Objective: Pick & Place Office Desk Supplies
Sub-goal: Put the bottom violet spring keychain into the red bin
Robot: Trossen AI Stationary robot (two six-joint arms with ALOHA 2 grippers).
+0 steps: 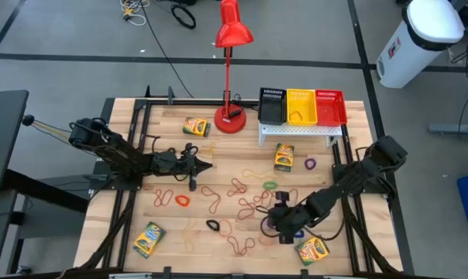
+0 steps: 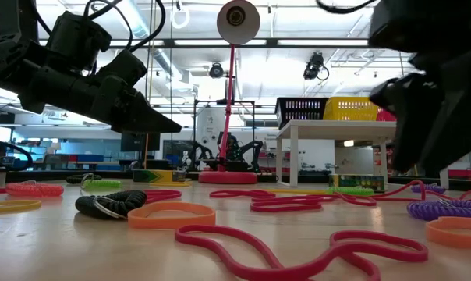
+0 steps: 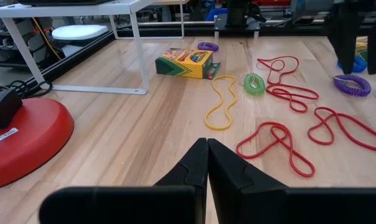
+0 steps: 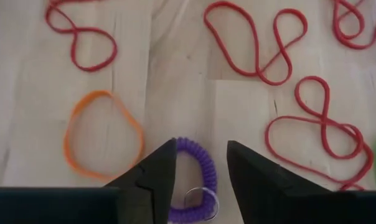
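Note:
My right gripper is open and points down at the table's near right part. Its two fingertips stand on either side of a purple coiled band that lies flat on the wood. An orange band and red bands lie beside it. My left gripper is shut on nothing and hangs above the left middle of the table. Several yellow-and-green crayon boxes lie flat. Black, yellow and red mesh bins stand on a white shelf at the far right.
A tall red desk lamp stands at the far middle, its base left of the white shelf. Many loose bands in red, orange, green and black are strewn across the middle of the table. A crayon box lies near my right gripper.

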